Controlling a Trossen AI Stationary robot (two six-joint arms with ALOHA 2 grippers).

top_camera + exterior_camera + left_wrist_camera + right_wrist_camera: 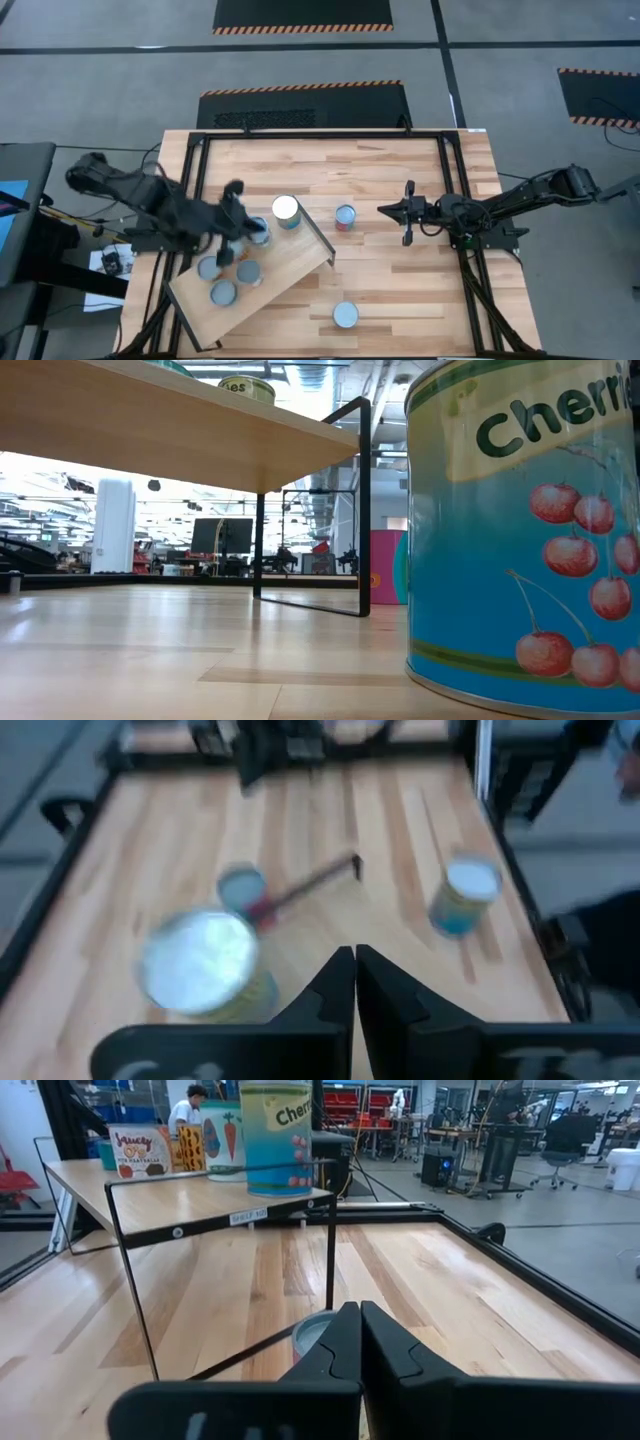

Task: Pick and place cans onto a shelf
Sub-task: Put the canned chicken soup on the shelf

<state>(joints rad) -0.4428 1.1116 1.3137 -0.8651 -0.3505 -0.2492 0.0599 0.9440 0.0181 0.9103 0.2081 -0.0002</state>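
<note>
The light-wood shelf [290, 262] stands slanted at the table's near left, raised on a thin dark wire frame [330, 1250]. Several cans stand on it [222, 293]; a larger white-topped can [285, 210] stands at its far end. A red-labelled can [345, 216] stands on the table past the frame, and a teal cherry can [345, 314] stands near the front edge. My left gripper [258, 228] is shut and empty above the shelf's far end, over a teal can [262, 236]. My right gripper [383, 210] is shut and empty, just right of the red-labelled can [308, 1335].
The cherry can [520, 540] fills the right of the low view, with the shelf's underside [180, 430] and frame leg [365, 510] beyond it. The red-labelled can stands between the shelf and the right arm. A person [190, 1105] shows far off in the room.
</note>
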